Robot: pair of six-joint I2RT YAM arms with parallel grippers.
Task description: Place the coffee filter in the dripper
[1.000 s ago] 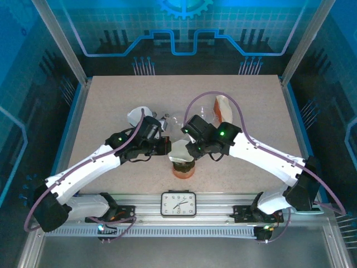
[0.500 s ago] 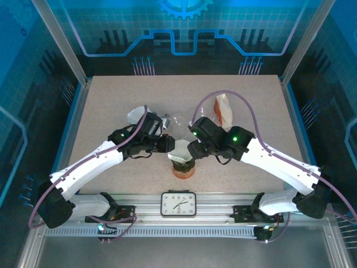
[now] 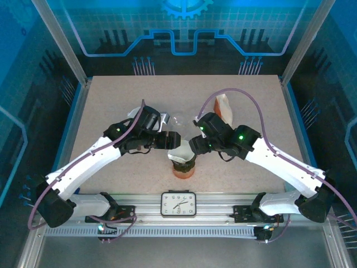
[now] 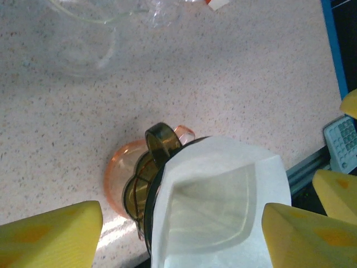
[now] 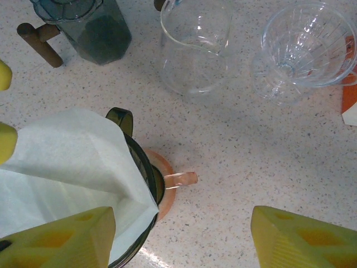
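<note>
The left gripper (image 3: pixel 170 140) hovered just left of the coffee filter (image 3: pixel 182 151), near the front middle of the table (image 3: pixel 111 95). Its jaws were released and spread wide, gripping nothing. Seen from the left wrist, its yellow pads (image 4: pixel 53 234) sat on either side of the paper. The pad at the left edge of that view was clear of the paper, above bare table beside the orange base (image 4: pixel 118 173). The other pad lay close against the paper's far edge, and whether it touched could not be told.

The right gripper (image 3: pixel 194 146) hovered just right of the filter, facing the left one across it. Its jaws were likewise let go and spread wide, clasping nothing. Seen from the right wrist, one of its yellow fingertips (image 5: pixel 61 237) overlapped the filter's lower edge, and contact there could not be told. The other fingertip was well apart from the paper, over bare table.

The filter stood in the dripper (image 4: pixel 138 192), a dark olive cone with a loop handle, which sat on the orange base. The paper was white, opened into a pocket with a squarish mouth, and creased along its sides. It rose well above the dripper's rim and leaned over one side of it. On the other side, part of the rim and the loop handle were uncovered.
</note>
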